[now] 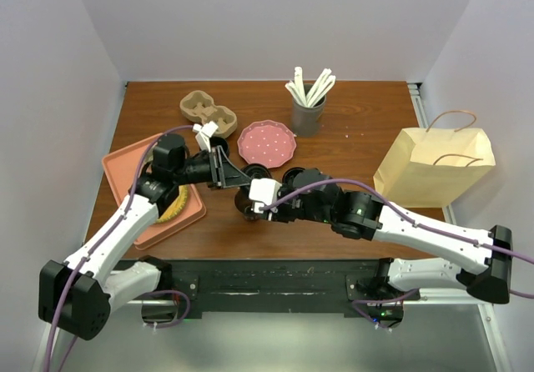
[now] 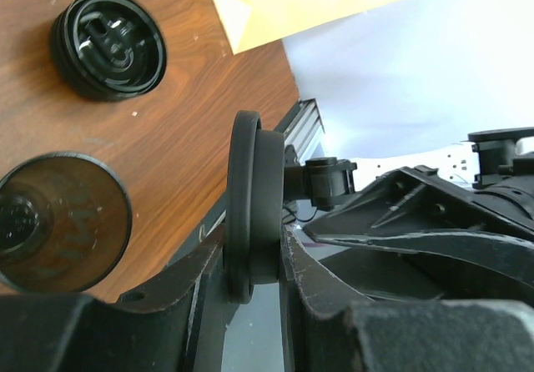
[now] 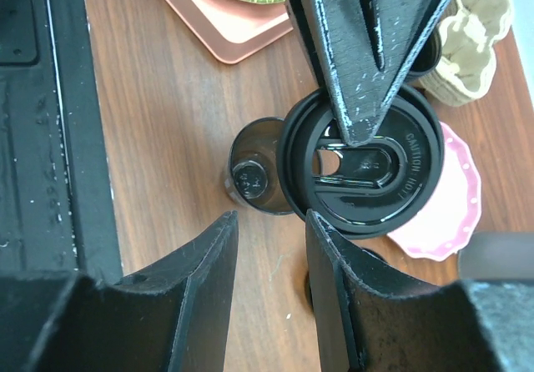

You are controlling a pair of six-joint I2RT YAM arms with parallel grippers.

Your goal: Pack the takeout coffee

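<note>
Right wrist: "CAUTION HOT" on lid [image 3: 394,182]

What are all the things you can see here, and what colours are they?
table: 1, brown wood, under everything
tray: 1, pink, left side
yellow thing: 1, yellow, on the tray
cup carrier: 1, tan cardboard, back left
plate: 1, pink with dots, middle
holder: 1, grey, back
white sticks: several, white, in the holder
paper bag: 1, tan, right side
cup: 1, dark, no lid, front middle
loose lid: 1, black, on the table
held lid: 1, black, in the left gripper
left gripper: 1, black, shut on the held lid
right gripper: 1, black, open, empty
</note>
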